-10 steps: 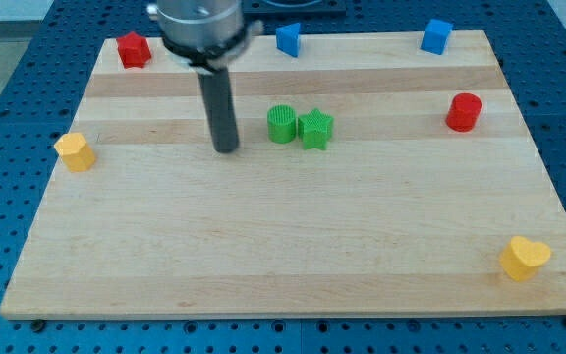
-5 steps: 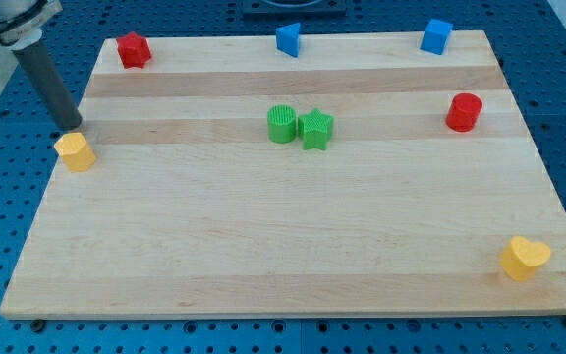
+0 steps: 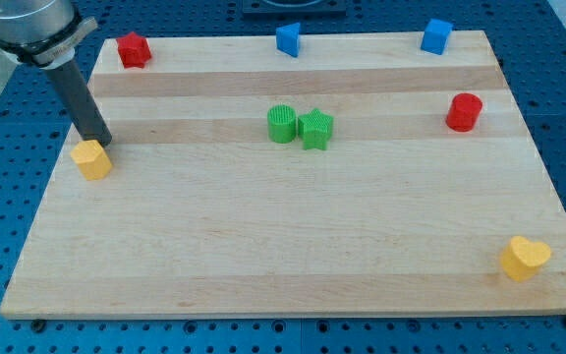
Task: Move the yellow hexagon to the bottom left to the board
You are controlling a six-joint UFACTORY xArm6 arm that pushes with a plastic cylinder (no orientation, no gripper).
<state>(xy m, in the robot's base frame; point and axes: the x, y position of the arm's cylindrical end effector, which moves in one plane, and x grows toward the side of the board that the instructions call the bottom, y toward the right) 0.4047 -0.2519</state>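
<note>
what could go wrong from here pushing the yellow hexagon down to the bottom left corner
1. The yellow hexagon sits close to the board's left edge; a push angled slightly leftward could likely send it off the board.
2. My tip touches, or nearly touches, the hexagon's upper side, a little to its right. An off-centre push may make it rotate or slip sideways past the rod.
3. The bottom edge is also unguarded, so overshooting the corner is possible.

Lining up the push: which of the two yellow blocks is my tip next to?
The yellow hexagon at the view's left edge; my tip sits just above it. The yellow heart lies far off at the bottom right.
</note>
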